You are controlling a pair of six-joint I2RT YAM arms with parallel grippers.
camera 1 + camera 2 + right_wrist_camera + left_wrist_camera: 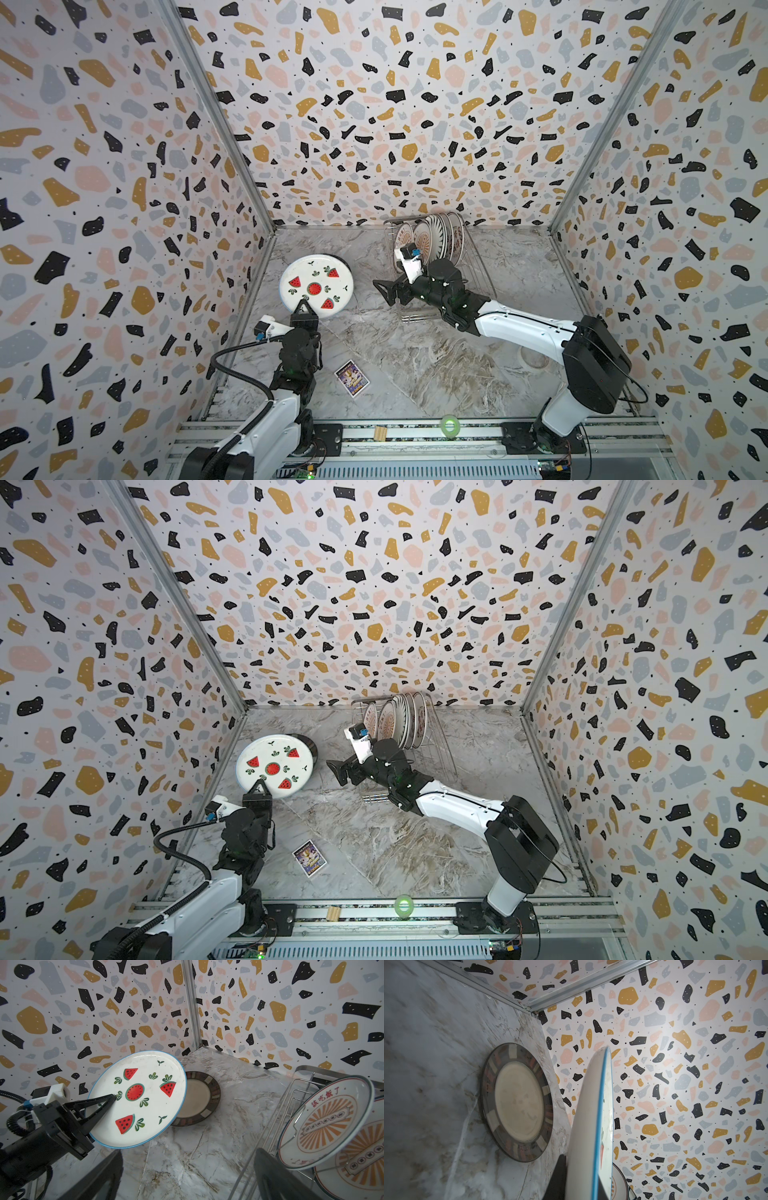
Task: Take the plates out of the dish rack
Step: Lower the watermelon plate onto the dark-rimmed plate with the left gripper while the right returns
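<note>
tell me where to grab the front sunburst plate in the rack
Probably its upper rim, from above, one finger on each face. The front sunburst plate stands on edge in the dish rack, another plate close behind, rack wires crossing its lower part.

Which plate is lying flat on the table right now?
The dark-rimmed beige plate, flat on the table. The watermelon plate is held tilted by the left gripper, and the other plates stand on edge in the rack.

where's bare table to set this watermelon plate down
Widest bare marble lies mid-table, between the purple card, the dish rack and the right arm. Another patch: back edge between the dark-rimmed plate and rack. Crowded: rack corner.
</note>
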